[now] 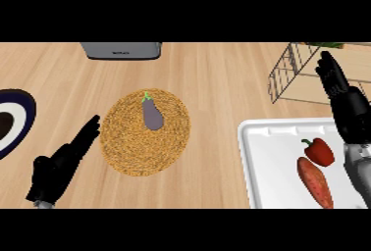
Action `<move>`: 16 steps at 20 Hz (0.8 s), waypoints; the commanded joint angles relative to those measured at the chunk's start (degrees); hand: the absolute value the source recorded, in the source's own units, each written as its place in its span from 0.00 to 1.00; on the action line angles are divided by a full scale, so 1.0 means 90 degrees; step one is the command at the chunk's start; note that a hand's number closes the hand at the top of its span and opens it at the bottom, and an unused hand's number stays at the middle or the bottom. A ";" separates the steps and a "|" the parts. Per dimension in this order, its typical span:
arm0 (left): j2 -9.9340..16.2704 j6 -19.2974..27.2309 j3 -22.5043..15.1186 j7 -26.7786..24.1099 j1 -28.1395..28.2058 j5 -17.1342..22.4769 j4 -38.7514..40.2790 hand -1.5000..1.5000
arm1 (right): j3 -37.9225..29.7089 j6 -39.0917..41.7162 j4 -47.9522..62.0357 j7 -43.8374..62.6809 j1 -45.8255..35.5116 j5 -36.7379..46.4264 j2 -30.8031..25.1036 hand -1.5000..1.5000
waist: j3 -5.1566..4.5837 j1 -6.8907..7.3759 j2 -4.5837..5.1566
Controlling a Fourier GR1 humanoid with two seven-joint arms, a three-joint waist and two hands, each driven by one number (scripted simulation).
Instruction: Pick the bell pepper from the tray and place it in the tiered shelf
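Bell pepper [319, 152] on tray [272, 162], touching sweet potato [315, 182]: judged light, glossy, slippery; best grasped round body. Right hand [334, 81] beyond tray, and left hand [62, 164], open-fingered, empty.

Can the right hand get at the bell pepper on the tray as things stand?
Probably yes. The bell pepper lies uncovered on the tray, beside the sweet potato; the open right hand hangs just beyond it.
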 commanded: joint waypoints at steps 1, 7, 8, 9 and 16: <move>-0.0275 0.0199 -0.0005 -0.0423 0.0254 -0.0289 0.0153 0.50 | -0.0222 0.0345 0.0064 -0.0392 0.0047 -0.0044 -0.0093 1.00 | 0.0137 0.0100 0.0239; 0.0002 0.0412 0.1203 -0.0342 0.0214 0.0349 0.0784 0.50 | -0.0277 -0.0402 0.0816 -0.0576 0.0574 0.1520 -0.1116 1.00 | 0.0037 -0.0107 0.0291; -0.0022 0.0382 0.1280 -0.0424 0.0406 0.0462 0.0750 0.50 | -0.0633 -0.1126 0.0940 -0.0757 0.0678 0.1412 -0.0618 1.00 | 0.0111 0.0020 0.0252; 0.0100 0.0284 0.1546 -0.0473 0.0302 0.0624 0.0858 0.50 | -0.0636 -0.1444 0.0907 -0.1292 0.1031 0.1501 -0.0332 1.00 | 0.0135 -0.0051 0.0248; -0.0274 -0.0068 0.1722 -0.0738 -0.0083 0.0453 0.1670 0.50 | 0.0330 -0.1312 0.0010 -0.2072 0.2374 0.1917 0.0725 0.00 | 0.0136 0.0049 0.0236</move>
